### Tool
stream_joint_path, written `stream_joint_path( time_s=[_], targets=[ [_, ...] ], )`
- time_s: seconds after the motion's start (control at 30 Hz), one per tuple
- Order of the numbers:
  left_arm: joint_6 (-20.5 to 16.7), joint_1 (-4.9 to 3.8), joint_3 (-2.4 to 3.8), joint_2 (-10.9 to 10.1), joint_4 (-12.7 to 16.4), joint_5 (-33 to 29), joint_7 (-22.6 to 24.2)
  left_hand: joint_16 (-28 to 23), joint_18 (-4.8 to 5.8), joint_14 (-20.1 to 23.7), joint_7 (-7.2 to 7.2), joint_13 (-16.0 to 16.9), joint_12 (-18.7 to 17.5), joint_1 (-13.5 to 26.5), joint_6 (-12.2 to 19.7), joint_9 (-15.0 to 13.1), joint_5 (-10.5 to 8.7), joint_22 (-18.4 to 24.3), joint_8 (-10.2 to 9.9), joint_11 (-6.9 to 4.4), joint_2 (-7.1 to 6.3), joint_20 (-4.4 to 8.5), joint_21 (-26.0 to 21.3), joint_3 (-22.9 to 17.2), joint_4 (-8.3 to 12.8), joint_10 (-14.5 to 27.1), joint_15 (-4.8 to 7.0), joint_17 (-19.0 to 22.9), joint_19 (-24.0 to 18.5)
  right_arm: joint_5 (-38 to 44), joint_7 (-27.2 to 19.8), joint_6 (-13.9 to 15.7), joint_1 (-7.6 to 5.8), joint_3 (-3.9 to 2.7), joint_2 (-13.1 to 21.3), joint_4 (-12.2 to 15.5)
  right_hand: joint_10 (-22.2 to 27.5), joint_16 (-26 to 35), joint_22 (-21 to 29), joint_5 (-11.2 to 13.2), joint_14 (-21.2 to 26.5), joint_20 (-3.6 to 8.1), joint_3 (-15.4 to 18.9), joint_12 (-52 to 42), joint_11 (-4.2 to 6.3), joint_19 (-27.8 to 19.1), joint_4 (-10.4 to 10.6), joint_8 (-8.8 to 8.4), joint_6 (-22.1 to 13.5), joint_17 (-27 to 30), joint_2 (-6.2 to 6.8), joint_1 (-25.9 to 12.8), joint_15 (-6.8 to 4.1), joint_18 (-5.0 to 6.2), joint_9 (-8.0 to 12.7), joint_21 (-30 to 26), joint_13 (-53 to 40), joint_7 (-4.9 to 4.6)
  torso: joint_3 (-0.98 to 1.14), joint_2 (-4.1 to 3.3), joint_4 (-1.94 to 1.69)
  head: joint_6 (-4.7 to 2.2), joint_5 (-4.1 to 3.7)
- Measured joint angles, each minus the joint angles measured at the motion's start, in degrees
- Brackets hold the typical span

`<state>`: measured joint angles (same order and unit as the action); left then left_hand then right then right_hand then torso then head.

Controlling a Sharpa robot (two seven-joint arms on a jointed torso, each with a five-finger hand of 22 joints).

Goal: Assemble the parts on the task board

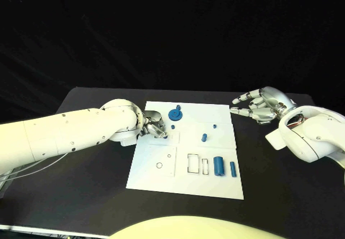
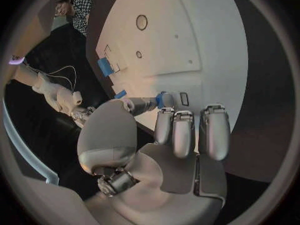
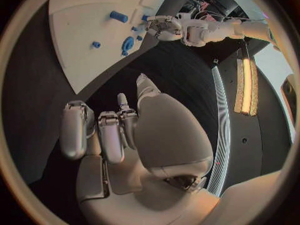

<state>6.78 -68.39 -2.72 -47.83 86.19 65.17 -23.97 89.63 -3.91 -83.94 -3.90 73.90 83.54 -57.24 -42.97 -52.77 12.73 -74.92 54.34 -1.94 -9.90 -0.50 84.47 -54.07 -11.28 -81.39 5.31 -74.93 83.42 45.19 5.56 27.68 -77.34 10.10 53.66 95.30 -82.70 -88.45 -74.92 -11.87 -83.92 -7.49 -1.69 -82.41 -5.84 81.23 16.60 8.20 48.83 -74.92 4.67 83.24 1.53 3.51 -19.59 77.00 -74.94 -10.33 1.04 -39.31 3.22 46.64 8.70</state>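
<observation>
The white task board [image 1: 188,175] lies in the middle of the black table. My left hand [image 1: 153,127] rests over its left edge. Thumb and a finger pinch a small blue part [image 2: 160,99] just above the board [image 2: 187,40]. On the board's far end stands a round blue part [image 1: 175,115] with a small blue peg [image 1: 177,106] behind it. Three short blue pegs [image 1: 204,137] stand mid-board. Two blue cylinders [image 1: 218,166] lie near the right edge by rectangular slots [image 1: 194,163]. My right hand [image 1: 257,105] hovers off the board's far right corner, fingers loosely bent, holding nothing.
Round holes [image 1: 159,164] sit in the board's near left section. The right wrist view shows the board [image 3: 75,30], the round blue part [image 3: 128,42] and my left hand [image 3: 165,27] beyond my right hand [image 3: 125,130]. Bare black table surrounds the board.
</observation>
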Motion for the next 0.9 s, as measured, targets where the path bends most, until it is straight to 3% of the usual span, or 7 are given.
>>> stream_joint_path(
  time_s=[0.13,0.27,0.4,0.47,0.9],
  targets=[
    [-0.01,-0.04,0.04,0.29,-0.27,-0.47,-0.42,0.0,0.01,0.0,-0.16,0.78,0.0,-0.41,-1.03,0.02,3.31,0.0,-0.55,-0.43,-0.41,-0.21,0.1,0.1,0.09,-0.47,0.0,0.0,0.21,-0.06,0.0,0.0,0.0,0.0,0.08,0.02,0.0,0.0,0.01,0.0,0.0,0.0,0.0,0.0,0.0,0.0,0.0,0.0,0.0,0.0,-0.15,-0.15,0.0,0.0,0.0,0.0,0.0,0.0,-0.02,0.0,-0.02,0.04,-0.13],
    [-0.1,-0.08,0.08,0.61,-0.46,-1.07,-0.91,0.0,0.01,0.0,-0.19,1.05,0.0,-0.4,-1.2,0.01,4.49,0.0,-0.58,-0.61,-0.43,-0.21,0.23,0.16,0.16,-0.66,0.0,0.0,0.21,-0.15,0.0,0.0,0.0,0.0,0.11,0.06,0.0,0.0,0.01,0.0,0.0,0.0,0.0,0.0,0.0,0.0,0.0,0.0,0.0,0.0,-0.3,-0.3,0.0,0.0,0.0,0.0,-0.01,0.0,-0.02,-0.03,-0.02,0.04,-0.19],
    [-0.24,-0.09,0.09,0.9,-0.51,-1.51,-1.25,0.0,0.01,0.0,-0.19,1.05,0.0,-0.07,-1.21,0.05,4.54,0.0,-0.69,-0.74,-0.76,-0.21,0.23,0.33,0.33,-0.79,0.0,0.0,0.21,-0.22,0.01,0.0,0.0,0.0,0.12,0.08,0.0,0.0,0.01,0.0,0.0,0.0,0.0,0.0,0.0,0.0,0.0,0.0,0.0,0.01,-0.3,-0.3,0.0,0.0,0.0,0.0,-0.01,0.0,-0.02,-0.04,-0.01,0.02,-0.23],
    [-0.32,-0.1,0.09,1.01,-0.53,-1.76,-1.47,0.0,0.89,0.0,-0.26,1.05,0.0,0.1,-1.55,0.01,4.55,0.0,-0.69,-0.91,-0.93,-0.21,0.23,0.39,0.39,-0.96,0.0,0.0,0.21,-0.26,0.01,0.0,0.0,0.0,0.12,0.1,0.0,0.0,0.01,0.0,0.0,0.0,0.0,0.0,0.0,0.0,0.0,0.0,0.0,0.01,-0.3,-0.3,0.0,0.0,0.0,0.0,0.0,0.0,-0.02,-0.05,-0.02,0.01,-0.27],
    [-0.43,-0.12,0.12,1.18,-0.57,-2.66,-2.51,0.0,0.9,0.0,0.03,1.04,0.3,0.92,-2.27,-0.26,4.55,0.0,-0.71,-1.13,-1.1,-0.01,0.22,1.52,1.52,-1.58,0.42,0.01,0.42,-0.38,0.01,-0.01,0.0,0.01,0.17,0.12,0.0,0.0,0.02,0.0,0.0,0.0,0.0,0.0,0.0,0.0,0.0,0.0,0.0,0.01,-0.3,-0.3,0.0,0.0,0.0,0.0,0.0,0.0,-0.05,-0.05,-0.1,0.27,-0.39]
  ],
)
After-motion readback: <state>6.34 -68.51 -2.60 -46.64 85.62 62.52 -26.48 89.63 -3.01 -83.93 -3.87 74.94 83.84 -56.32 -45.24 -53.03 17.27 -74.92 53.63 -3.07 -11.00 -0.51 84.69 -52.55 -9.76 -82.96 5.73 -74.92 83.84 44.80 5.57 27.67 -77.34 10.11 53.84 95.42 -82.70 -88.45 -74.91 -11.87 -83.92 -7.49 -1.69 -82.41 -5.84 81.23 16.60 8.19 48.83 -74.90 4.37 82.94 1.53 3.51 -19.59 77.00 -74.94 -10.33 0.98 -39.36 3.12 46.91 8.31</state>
